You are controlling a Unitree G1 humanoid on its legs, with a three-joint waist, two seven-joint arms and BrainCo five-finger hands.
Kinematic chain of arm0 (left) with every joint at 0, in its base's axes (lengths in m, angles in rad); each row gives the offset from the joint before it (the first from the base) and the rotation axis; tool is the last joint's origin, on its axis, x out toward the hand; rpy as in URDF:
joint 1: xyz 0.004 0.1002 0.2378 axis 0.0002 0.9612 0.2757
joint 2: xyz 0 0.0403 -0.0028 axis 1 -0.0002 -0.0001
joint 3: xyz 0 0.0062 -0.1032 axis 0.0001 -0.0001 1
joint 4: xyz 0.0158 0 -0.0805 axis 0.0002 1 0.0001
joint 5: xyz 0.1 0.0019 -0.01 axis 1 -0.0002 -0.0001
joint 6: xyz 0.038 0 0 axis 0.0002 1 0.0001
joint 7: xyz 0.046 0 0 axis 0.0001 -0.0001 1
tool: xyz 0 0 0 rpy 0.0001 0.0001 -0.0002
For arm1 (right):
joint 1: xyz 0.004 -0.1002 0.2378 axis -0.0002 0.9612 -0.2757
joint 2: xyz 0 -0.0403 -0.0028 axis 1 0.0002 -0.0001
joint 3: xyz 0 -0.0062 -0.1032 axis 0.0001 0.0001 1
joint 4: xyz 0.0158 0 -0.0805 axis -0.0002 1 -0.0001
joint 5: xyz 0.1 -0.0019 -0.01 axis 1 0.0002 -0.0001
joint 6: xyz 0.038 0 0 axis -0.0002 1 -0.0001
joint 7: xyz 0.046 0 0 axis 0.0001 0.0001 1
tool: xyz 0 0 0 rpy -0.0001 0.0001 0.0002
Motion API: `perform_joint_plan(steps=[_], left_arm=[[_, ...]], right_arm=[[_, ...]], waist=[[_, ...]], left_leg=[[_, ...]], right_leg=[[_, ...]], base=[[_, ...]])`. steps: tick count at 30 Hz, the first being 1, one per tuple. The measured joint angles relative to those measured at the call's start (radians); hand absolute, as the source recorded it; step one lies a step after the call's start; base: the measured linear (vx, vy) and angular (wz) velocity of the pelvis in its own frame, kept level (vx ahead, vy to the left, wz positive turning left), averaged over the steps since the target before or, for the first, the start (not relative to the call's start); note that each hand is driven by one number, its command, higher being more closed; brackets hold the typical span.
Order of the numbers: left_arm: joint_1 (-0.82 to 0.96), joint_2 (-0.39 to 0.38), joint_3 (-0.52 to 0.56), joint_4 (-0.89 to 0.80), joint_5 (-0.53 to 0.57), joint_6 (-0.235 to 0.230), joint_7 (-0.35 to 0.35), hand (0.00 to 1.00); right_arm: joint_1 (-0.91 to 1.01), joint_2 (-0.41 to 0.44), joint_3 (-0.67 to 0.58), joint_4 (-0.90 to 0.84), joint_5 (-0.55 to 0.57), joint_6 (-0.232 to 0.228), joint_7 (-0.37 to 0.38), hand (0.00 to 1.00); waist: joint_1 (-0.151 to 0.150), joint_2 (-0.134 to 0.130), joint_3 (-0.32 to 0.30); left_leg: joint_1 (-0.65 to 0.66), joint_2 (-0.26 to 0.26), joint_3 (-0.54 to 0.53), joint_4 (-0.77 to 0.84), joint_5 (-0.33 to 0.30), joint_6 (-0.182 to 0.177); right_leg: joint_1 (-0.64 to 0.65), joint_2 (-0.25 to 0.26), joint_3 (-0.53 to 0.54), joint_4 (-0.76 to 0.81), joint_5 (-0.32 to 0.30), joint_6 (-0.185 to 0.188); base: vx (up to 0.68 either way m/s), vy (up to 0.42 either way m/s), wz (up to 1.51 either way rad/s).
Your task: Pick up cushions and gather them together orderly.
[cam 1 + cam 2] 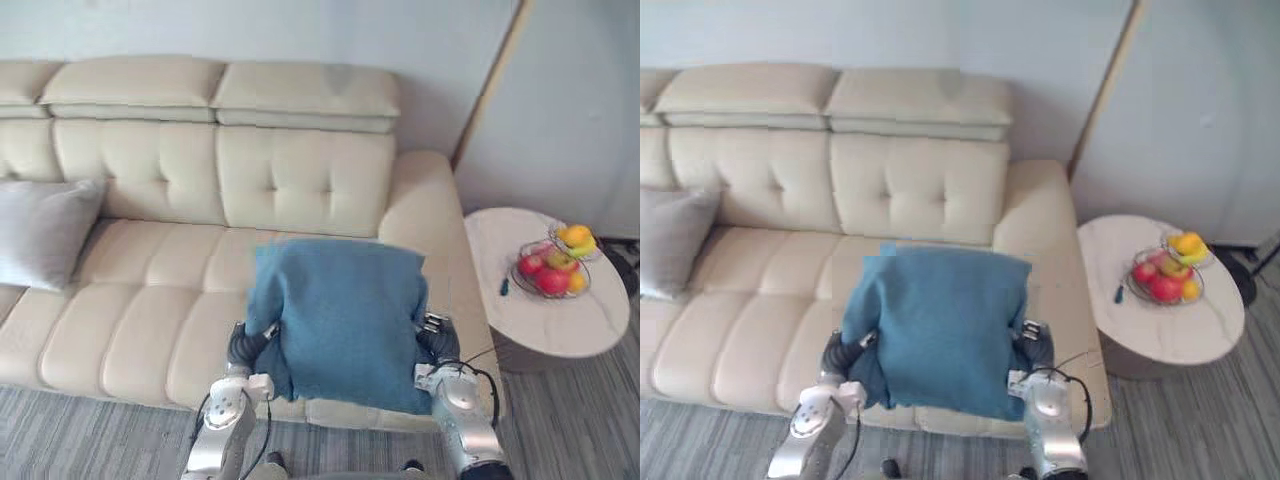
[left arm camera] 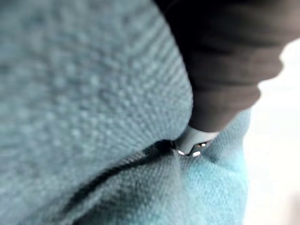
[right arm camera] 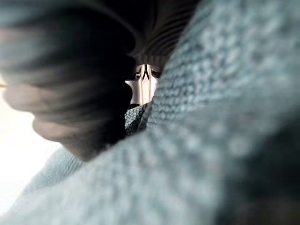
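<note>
Holding the blue cushion (image 1: pixel 345 320) between my left hand (image 1: pixel 243 347) and right hand (image 1: pixel 438 342), one against each side, I have it above the front edge of the sofa (image 1: pixel 150 300). The cushion leaves both grips in view, so I can tell that each hand is clenched, not flat. The grey cushion (image 1: pixel 45 230) leans well out beyond my left hand. I judge this carry needs even pressure from both sides, then a level, upright set-down just beside the grey one.
</note>
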Motion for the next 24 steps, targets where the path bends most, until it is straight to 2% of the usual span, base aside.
perform_joint_plan(steps=[1,2,3,4,6,7,8,11,13,14,15,16,18,21,22,23,24], left_arm=[[0.007,0.000,0.000,0.000,0.000,0.001,0.000,1.00],[0.014,0.005,0.004,0.000,0.001,0.001,0.000,1.00],[0.014,0.008,0.010,0.000,0.001,0.002,0.000,1.00],[0.014,0.013,0.021,0.000,0.002,0.002,-0.001,1.00],[0.014,0.015,0.023,0.001,0.011,0.008,-0.003,1.00],[0.014,0.015,0.020,0.001,0.013,0.008,-0.005,1.00],[0.010,0.005,0.007,0.003,0.020,0.014,-0.010,1.00],[0.006,0.000,-0.014,-0.011,0.031,0.022,-0.022,1.00],[0.005,-0.001,-0.019,-0.011,0.040,0.024,-0.023,1.00],[0.006,-0.006,-0.019,-0.011,0.040,0.025,-0.024,1.00],[0.009,-0.012,-0.019,-0.012,0.040,0.029,-0.025,1.00],[0.012,-0.015,-0.018,-0.014,0.040,0.030,-0.026,1.00],[0.051,-0.030,-0.006,-0.064,0.040,0.030,-0.028,1.00],[0.053,-0.044,0.001,-0.114,0.041,0.029,-0.035,1.00],[0.053,-0.052,0.004,-0.133,0.042,0.026,-0.040,1.00],[0.051,-0.058,0.005,-0.138,0.049,0.023,-0.041,1.00],[0.050,-0.054,0.005,-0.138,0.049,0.024,-0.041,1.00]], right_arm=[[-0.001,0.001,0.001,0.003,0.000,0.000,0.000,1.00],[-0.002,0.002,0.003,0.005,0.000,0.001,0.000,1.00],[-0.001,0.009,0.006,0.007,0.001,0.001,0.000,1.00],[0.001,0.018,0.011,0.013,0.001,0.001,0.001,1.00],[0.004,0.029,0.009,0.029,0.001,0.001,0.004,1.00],[0.004,0.024,0.009,0.032,0.002,0.001,0.004,1.00],[0.000,-0.002,0.010,0.035,0.010,0.000,0.005,1.00],[0.004,-0.033,0.009,0.035,0.011,-0.001,0.005,1.00],[0.010,-0.037,0.008,0.033,0.011,0.002,0.005,1.00],[0.018,-0.036,0.007,0.009,0.011,0.012,0.003,1.00],[0.050,-0.036,0.008,-0.050,0.011,0.017,0.002,1.00],[0.065,-0.036,0.010,-0.079,0.011,0.017,0.002,1.00],[0.097,-0.036,0.014,-0.180,0.011,0.017,0.001,1.00],[0.095,-0.036,0.013,-0.222,0.011,0.008,0.001,1.00],[0.097,-0.036,0.011,-0.230,0.011,0.008,0.001,1.00],[0.098,-0.034,0.009,-0.228,0.011,0.008,0.000,1.00],[0.099,-0.026,0.008,-0.226,0.011,0.009,-0.001,1.00]], waist=[[0.003,0.000,0.003],[0.003,-0.001,0.017],[0.002,-0.002,0.028],[-0.006,-0.009,0.042],[-0.014,-0.030,0.046],[-0.017,-0.035,0.047],[-0.021,-0.040,0.043],[-0.032,-0.001,0.041],[-0.036,0.003,0.043],[-0.034,0.004,0.049],[-0.024,0.004,0.051],[-0.018,0.005,0.052],[0.008,0.008,0.049],[0.017,0.015,0.045],[0.017,0.023,0.040],[0.021,0.023,0.031],[0.020,0.012,0.024]], left_leg=[[0.001,-0.008,0.003,0.006,-0.005,0.007],[0.012,-0.013,0.000,0.004,-0.010,0.017],[0.018,-0.015,0.000,-0.001,-0.014,0.023],[0.024,-0.018,-0.005,-0.006,-0.024,0.042],[0.046,-0.037,-0.007,-0.037,-0.019,0.050],[0.049,-0.047,-0.007,-0.041,-0.018,0.050],[0.049,-0.072,-0.009,-0.048,-0.019,0.047],[0.018,-0.062,-0.028,-0.034,-0.015,0.047],[-0.009,-0.040,-0.042,0.028,-0.041,0.039],[-0.034,-0.012,-0.045,0.118,-0.070,0.041],[-0.063,0.013,-0.039,0.231,-0.086,0.061],[-0.075,0.027,-0.034,0.290,-0.090,0.068],[-0.138,0.087,-0.035,0.492,-0.111,0.077],[-0.156,0.125,-0.090,0.406,-0.132,0.082],[-0.137,0.131,-0.129,0.286,-0.093,0.076],[-0.106,0.117,-0.172,0.194,-0.069,-0.021],[-0.096,0.098,-0.166,0.169,-0.061,-0.033]], right_leg=[[-0.024,-0.012,0.026,0.037,0.010,-0.033],[-0.072,-0.017,0.088,0.112,-0.008,-0.101],[-0.088,-0.001,0.127,0.146,-0.060,-0.089],[-0.113,0.072,0.210,0.195,-0.172,-0.058],[-0.121,0.247,0.327,0.180,-0.274,-0.030],[-0.118,0.276,0.322,0.162,-0.285,-0.044],[-0.101,0.296,0.303,0.089,-0.311,-0.112],[-0.090,0.319,0.296,0.035,-0.287,-0.111],[-0.075,0.328,0.272,0.020,-0.285,-0.112],[-0.046,0.340,0.256,0.007,-0.286,-0.112],[-0.009,0.351,0.257,-0.012,-0.286,-0.112],[0.007,0.355,0.259,-0.017,-0.286,-0.112],[0.061,0.369,0.294,-0.050,-0.288,-0.116],[0.056,0.367,0.322,-0.056,-0.284,-0.110],[0.056,0.367,0.332,-0.062,-0.279,-0.099],[0.055,0.363,0.354,-0.077,-0.273,-0.072],[0.054,0.351,0.363,-0.092,-0.264,-0.059]], base=[[-0.07,0.291,-0.05],[-0.06,0.224,-0.11],[-0.09,0.198,-0.03],[-0.08,0.098,0.07],[-0.05,0.025,0.16],[0.00,0.002,0.09],[0.03,0.009,0.00],[0.10,0.033,0.07],[0.15,-0.031,0.20],[0.14,-0.046,0.15],[0.14,-0.042,0.10],[0.13,-0.013,-0.08],[0.13,0.085,-0.41],[0.08,0.147,-0.35],[0.11,0.304,-0.26],[0.10,0.274,-0.21],[0.11,0.263,-0.13]])
